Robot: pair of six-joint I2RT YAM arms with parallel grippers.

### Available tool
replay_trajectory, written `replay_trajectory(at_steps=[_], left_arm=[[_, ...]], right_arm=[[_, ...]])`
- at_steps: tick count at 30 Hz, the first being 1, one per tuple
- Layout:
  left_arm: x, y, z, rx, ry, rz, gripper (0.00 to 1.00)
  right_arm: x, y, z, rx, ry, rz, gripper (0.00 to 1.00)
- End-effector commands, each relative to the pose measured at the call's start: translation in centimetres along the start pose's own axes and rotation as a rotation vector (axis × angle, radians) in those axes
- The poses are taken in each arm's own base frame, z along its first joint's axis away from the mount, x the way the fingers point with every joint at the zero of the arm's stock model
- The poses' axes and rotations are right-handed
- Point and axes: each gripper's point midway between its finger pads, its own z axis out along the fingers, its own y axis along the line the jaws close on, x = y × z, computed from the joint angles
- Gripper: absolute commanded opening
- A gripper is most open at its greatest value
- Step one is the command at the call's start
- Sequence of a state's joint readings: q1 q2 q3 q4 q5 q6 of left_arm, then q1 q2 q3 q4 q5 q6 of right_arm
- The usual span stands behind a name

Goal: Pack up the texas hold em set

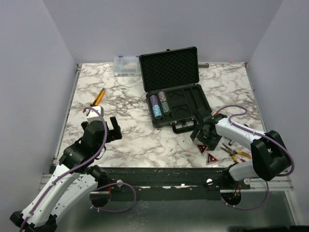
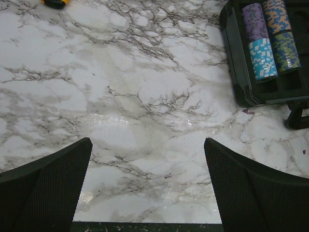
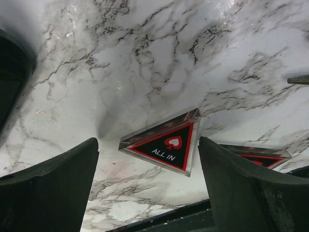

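Observation:
The black briefcase [image 1: 188, 104] lies open at the table's middle back, lid [image 1: 169, 67] upright with foam lining. Chip stacks [image 1: 160, 105] sit in its tray's left slots; they also show in the left wrist view [image 2: 268, 38]. Two red-black triangles lie near the front right: one [image 1: 202, 148] marked "ALL IN" lies flat between my right fingers in the right wrist view [image 3: 166, 143], the other [image 1: 211, 158] shows beside it [image 3: 258, 157]. My right gripper [image 1: 206, 137] is open just above the first triangle. My left gripper [image 1: 102, 126] is open and empty over bare marble at the left.
A clear plastic organiser box [image 1: 126, 65] stands at the back, left of the lid. An orange-handled tool [image 1: 98, 96] lies at the left. Pliers [image 1: 235, 153] lie at the right front beside the right arm. The table's dark front rail [image 1: 164, 176] runs below.

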State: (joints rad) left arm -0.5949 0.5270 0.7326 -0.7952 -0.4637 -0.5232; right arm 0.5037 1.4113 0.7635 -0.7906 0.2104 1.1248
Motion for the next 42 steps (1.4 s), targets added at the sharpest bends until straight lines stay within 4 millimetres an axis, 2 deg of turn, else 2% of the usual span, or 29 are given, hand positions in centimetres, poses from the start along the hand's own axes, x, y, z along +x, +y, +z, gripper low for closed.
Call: replay_trajectory(at_steps=[1,10,17,21,31,37,42], left_arm=[[0.0,0.2,0.2,-0.016,0.004,0.003,0.98],[0.1,0.2,0.2,-0.016,0.006,0.002,0.98],[-0.1,0.3,0.1,-0.019,-0.005,-0.007,0.98],[0.0,0.4,0.0,-0.017,-0.008,-0.012,0.98],[-0.1,0.4,0.0,-0.019,-0.01,-0.013,0.98],[-0.1,0.4,-0.1,-0.014,-0.014,-0.019,0.98],[-0.1,0.5,-0.2,-0.014,-0.016,-0.02,0.98]], right_arm=[[1.0,-0.5,0.6,0.007,0.041,-0.002,0.87],[1.6,-0.9,0.9,0.002,0.059,-0.008,0.86],[1.7,-0.7,1.2,-0.003,0.062,-0.01,0.76],[1.7,-0.6,1.3,-0.008,0.064,-0.015,0.67],[1.8,-0.7,1.5,-0.009,0.063,-0.025,0.63],[0.8,0.3,0.8,-0.041,0.031,-0.027,0.54],[-0.4,1.2,-0.3,-0.071,-0.011,-0.027,0.53]])
